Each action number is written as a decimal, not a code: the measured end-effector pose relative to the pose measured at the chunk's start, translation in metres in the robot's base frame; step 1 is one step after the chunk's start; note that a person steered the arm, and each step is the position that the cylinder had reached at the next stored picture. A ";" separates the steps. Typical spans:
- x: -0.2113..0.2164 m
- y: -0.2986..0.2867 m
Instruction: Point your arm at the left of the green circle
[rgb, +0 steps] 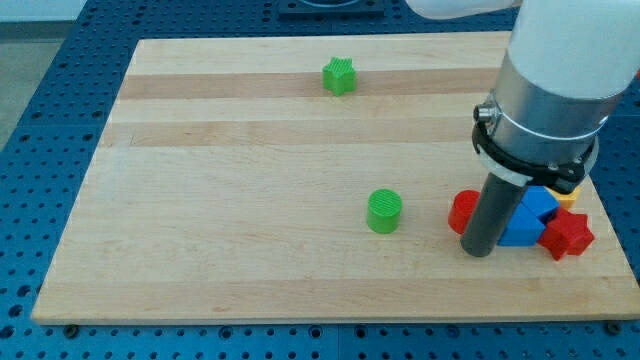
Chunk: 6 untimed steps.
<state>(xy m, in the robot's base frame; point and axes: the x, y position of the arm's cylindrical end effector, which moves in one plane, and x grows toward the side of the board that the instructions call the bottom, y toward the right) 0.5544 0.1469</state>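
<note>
The green circle (384, 211) is a short green cylinder lying on the wooden board (250, 200), right of centre and toward the view's bottom. My tip (479, 251) rests on the board to the right of the green circle, about a block's width and a half away, slightly lower in the view. The rod stands right against a red block (461, 211) on its left and a blue block (524, 220) on its right. A green star (340, 76) lies near the view's top, centre.
A cluster of blocks sits at the view's right beside the rod: a red star (569, 235), the blue block, the red block and a sliver of yellow (567, 199). The board's right edge is close behind them. The arm's white body overhangs the top right.
</note>
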 end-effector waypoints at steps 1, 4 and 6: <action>0.032 -0.050; -0.029 -0.170; -0.050 -0.158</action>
